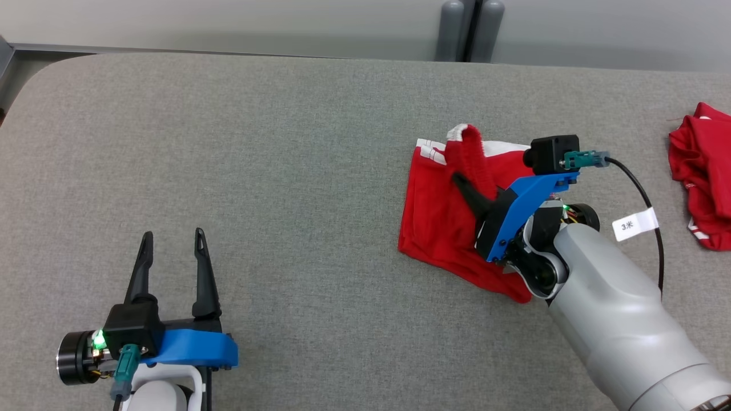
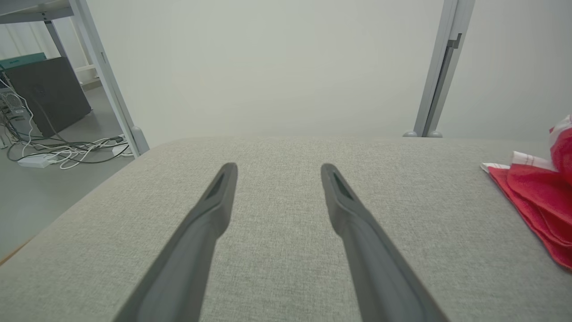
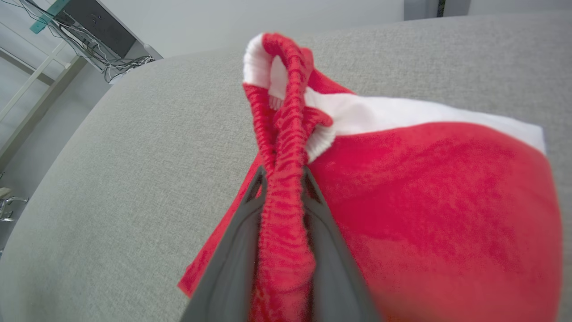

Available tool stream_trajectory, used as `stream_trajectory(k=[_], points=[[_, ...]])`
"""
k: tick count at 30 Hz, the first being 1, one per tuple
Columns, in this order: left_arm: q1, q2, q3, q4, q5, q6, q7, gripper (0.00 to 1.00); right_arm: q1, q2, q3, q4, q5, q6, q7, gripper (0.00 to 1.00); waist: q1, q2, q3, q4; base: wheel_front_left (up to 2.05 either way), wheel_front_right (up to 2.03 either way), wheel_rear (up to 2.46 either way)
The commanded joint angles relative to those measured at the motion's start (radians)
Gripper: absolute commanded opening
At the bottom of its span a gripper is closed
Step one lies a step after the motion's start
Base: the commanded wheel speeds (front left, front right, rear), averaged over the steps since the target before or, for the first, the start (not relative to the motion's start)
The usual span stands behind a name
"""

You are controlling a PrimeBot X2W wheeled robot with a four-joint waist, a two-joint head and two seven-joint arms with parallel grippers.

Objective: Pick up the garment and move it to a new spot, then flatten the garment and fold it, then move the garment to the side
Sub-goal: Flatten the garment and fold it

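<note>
Red fabric garment with white trim [image 1: 440, 222] lying folded on grey cloth-covered table [image 1: 274, 171], right of centre in head view. Right gripper [image 1: 469, 178] pinching garment's ribbed red waistband [image 3: 286, 147] between both fingers, band rising looped above rest of cloth. Left gripper [image 1: 173, 234] hovering well apart at lower left, fingers spread wide, holding nothing. Second red cloth heap [image 1: 699, 177] lying near table's right edge.

Head camera above table [image 1: 285, 171], left wrist low facing wall [image 2: 268, 67], right wrist seemingly close on garment [image 3: 447, 201], shared by all
</note>
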Motion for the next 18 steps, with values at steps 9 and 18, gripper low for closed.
stream_trajectory(k=[9,18], points=[[0.006,0.007,0.019,0.007,0.005,0.003,-0.004,1.0,0.032,-0.073,0.043,-0.088,-0.002,0.0,-0.181,1.0,-0.0001,0.0,-0.031,-0.043,0.0,0.0,0.0],[0.034,0.029,0.049,0.004,0.009,0.0,-0.004,1.0,0.12,-0.214,0.005,-0.183,-0.088,0.0,-0.333,1.0,-0.0001,0.0,-0.08,-0.109,0.0,0.0,0.0]])
